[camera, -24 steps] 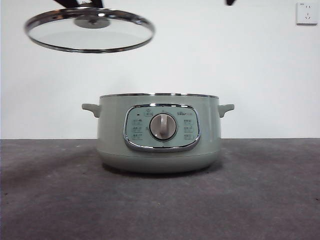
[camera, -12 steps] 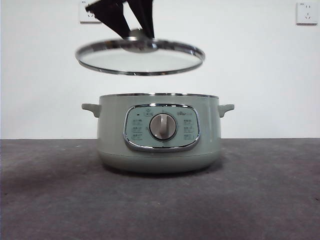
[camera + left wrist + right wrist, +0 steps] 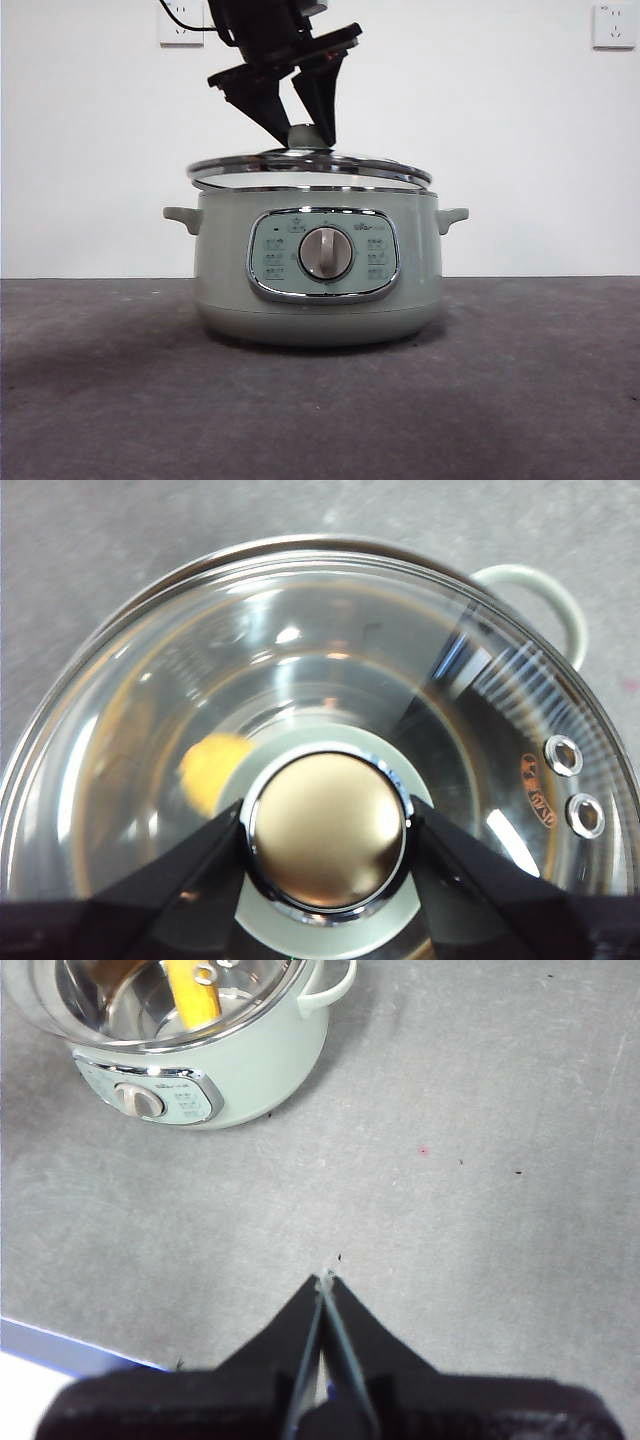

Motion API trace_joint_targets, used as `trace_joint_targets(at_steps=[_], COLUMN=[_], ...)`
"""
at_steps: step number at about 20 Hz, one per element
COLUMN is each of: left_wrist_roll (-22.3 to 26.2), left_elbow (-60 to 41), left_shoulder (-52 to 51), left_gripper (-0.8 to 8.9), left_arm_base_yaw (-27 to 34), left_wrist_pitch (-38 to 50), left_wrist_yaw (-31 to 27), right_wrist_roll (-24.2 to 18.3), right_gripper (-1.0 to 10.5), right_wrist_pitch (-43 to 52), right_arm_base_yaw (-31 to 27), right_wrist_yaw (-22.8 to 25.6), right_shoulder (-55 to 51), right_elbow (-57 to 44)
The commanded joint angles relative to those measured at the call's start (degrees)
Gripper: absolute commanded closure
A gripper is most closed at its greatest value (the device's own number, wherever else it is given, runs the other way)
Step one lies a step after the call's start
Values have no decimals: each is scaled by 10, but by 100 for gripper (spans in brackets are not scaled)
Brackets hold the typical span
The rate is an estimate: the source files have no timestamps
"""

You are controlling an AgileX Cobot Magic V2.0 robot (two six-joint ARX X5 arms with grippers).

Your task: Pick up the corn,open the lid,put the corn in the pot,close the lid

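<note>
Nearest, the grey, faintly speckled table surface [image 3: 320, 400] lies bare up to the large round pale sage-green electric pot [image 3: 318, 268], which sits toward the far edge, just before the white wall [image 3: 520, 130]. Its chrome-framed control panel [image 3: 323, 255] with the silver dial [image 3: 326, 252] faces the near edge, and a small handle juts from each side. Just above the pot hangs the shallow domed glass lid [image 3: 310, 168] with its chrome rim; from the front it looks slightly tilted, with a gap showing between it and the pot's rim, so it is not yet seated. The left gripper [image 3: 308, 135] comes down from above and is clamped on the lid's mushroom-shaped knob [image 3: 326, 832], one black jaw pressed to each side of it. Through the glass in the left wrist view, the yellow-orange corn [image 3: 213, 770] shows as a blurred patch inside the pot, beside the knob; the right wrist view shows it too, lying on the pot's shiny inner floor. The right gripper [image 3: 323, 1282] hangs above the bare table, well apart from the pot, its two jaws pressed together with nothing between them. Beyond, two white wall sockets [image 3: 613, 26] sit high on the wall.
</note>
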Motion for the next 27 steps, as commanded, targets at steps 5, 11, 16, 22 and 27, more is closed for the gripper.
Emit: trace_joint_targets(at_steps=[5,11,16,22,27], left_wrist_roll=[-18,-20,-20,-19,-25], left_elbow=[3,3,3,3,3], left_shoulder=[4,9,42,68,64], left_gripper=[822,822,822,820,317], left_arm_base_yaw=[-6,-6,-10,-13,-12], left_wrist_pitch=[32,32,18,4,6], left_wrist_yaw=[-14,-26,-21,-21,-23], right_wrist_roll=[7,6,6,4,4], right_gripper=[962,962,962,962,962], right_wrist_pitch=[-4,-5,-5,-5,-5], right_arm_base_yaw=[0,0,0,0,0], right_wrist_yaw=[2,2,2,2,2], right_shoulder=[-1,-1,-1,-1,-1], right_elbow=[-7,-7,-7,-7,-7])
